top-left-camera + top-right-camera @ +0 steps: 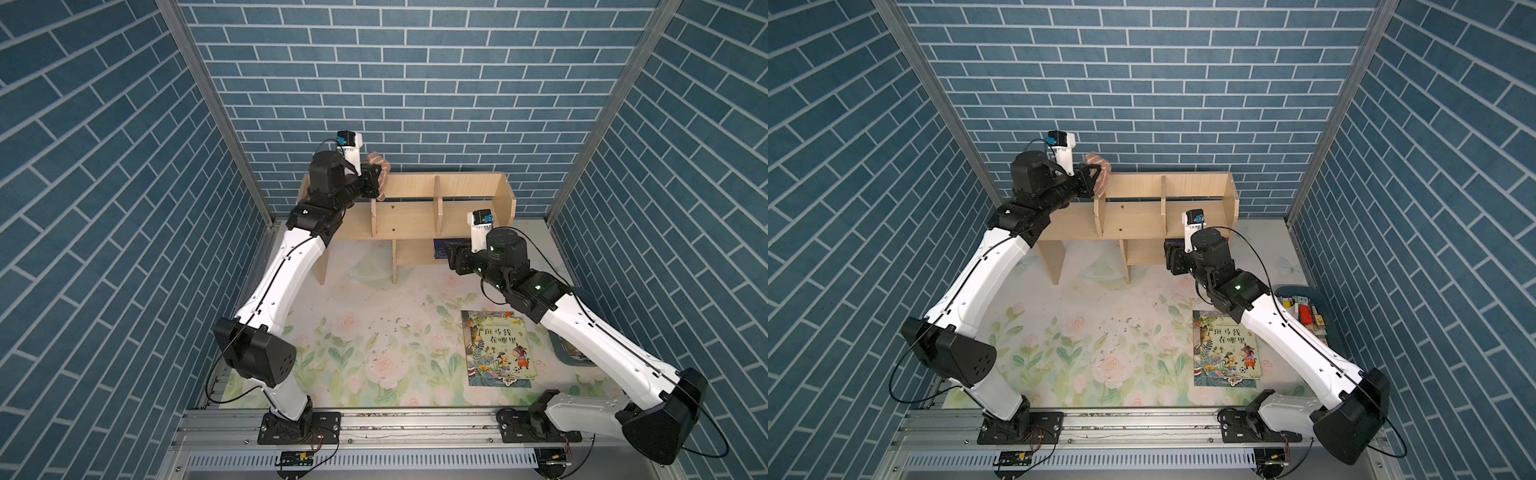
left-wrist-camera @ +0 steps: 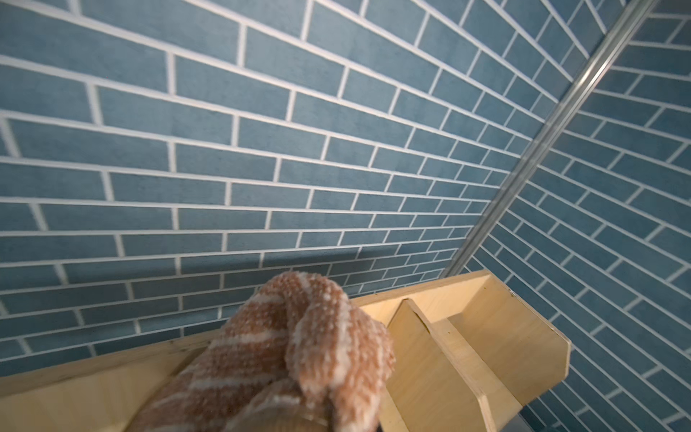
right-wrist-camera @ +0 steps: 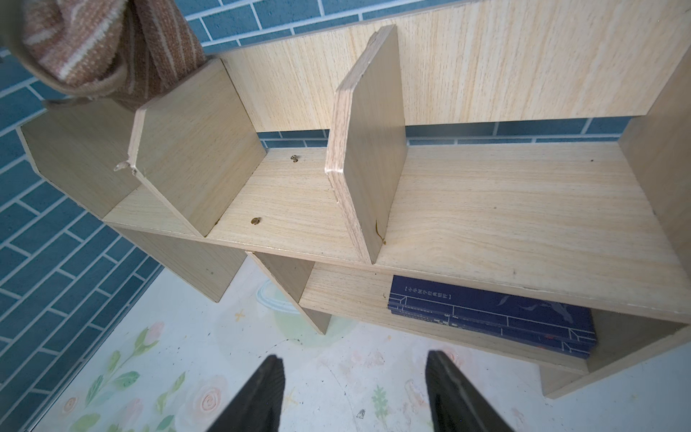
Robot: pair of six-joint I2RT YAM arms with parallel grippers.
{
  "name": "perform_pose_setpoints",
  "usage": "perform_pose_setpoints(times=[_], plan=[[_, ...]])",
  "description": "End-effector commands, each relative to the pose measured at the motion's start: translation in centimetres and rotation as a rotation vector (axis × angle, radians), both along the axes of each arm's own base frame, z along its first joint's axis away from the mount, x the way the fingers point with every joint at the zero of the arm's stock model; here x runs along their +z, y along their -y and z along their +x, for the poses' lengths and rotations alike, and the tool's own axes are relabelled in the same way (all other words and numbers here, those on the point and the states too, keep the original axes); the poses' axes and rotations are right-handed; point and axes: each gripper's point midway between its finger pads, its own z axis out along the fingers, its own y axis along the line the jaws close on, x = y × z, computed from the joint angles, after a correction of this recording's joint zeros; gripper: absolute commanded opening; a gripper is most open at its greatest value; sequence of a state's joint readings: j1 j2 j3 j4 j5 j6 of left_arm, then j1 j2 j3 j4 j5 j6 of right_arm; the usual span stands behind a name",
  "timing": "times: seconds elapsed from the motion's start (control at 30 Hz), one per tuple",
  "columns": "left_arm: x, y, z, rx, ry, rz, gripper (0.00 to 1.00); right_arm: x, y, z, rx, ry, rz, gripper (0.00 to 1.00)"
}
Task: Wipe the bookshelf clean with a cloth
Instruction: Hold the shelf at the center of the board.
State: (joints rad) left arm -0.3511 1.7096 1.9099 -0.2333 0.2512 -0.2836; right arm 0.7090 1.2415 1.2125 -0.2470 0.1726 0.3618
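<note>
My left gripper [image 1: 374,180] is clamped tight on the cloth [image 1: 381,168], raised at the left end of the bookshelf [image 1: 415,220]. The cloth is bunched into a striped brown and cream wad; in the left wrist view it [image 2: 299,355] fills the foreground in front of the shelf's back panel. In the right wrist view its lower end [image 3: 93,48] hangs at the top rear corner of the left divider and seems to rest against it; I cannot tell for sure.

The bookshelf stands against the back wall in both top views, upright, all three upper compartments bare. Two small brown specks [image 3: 255,221] lie on the floor of the middle compartment. A dark blue book [image 3: 490,318] lies flat in the lower cubby.

My right gripper [image 3: 354,357] hangs just in front of that cubby, over the flowered mat [image 1: 353,374]. Its jaws stand well apart with nothing between them.

Dark crumbs [image 1: 390,332] are scattered over the middle of the mat. A picture book [image 1: 496,347] lies flat to their right, beside my right arm. A bin [image 1: 1304,316] of small items sits at the right wall.
</note>
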Motion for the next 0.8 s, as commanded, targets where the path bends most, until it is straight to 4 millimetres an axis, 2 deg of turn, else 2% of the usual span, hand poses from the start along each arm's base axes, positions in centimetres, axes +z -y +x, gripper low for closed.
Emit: perform_pose_setpoints(times=[0.0,0.13,0.2,0.4,0.53,0.77], plan=[[-1.5,0.0,0.8,0.019,-0.024,0.053,0.0,0.7,0.1,-0.2,-0.008,0.017,0.022,0.64],[-1.8,-1.9,2.0,0.121,-0.025,0.091,0.0,0.4,-0.1,-0.1,-0.005,0.009,0.017,0.63],[-2.1,-3.5,2.6,0.183,-0.036,0.105,0.0,0.3,-0.1,-0.1,-0.007,0.009,0.016,0.64],[-2.6,-11.1,3.7,0.39,-0.068,0.081,0.0,0.2,-0.1,-0.1,-0.006,0.01,0.013,0.64],[-2.0,-15.4,3.2,0.486,-0.056,0.068,0.0,0.5,-0.1,0.0,-0.005,0.016,0.009,0.63],[0.2,-20.6,1.1,0.639,-0.009,0.07,0.0,0.5,-0.2,0.0,-0.001,0.013,0.011,0.64]])
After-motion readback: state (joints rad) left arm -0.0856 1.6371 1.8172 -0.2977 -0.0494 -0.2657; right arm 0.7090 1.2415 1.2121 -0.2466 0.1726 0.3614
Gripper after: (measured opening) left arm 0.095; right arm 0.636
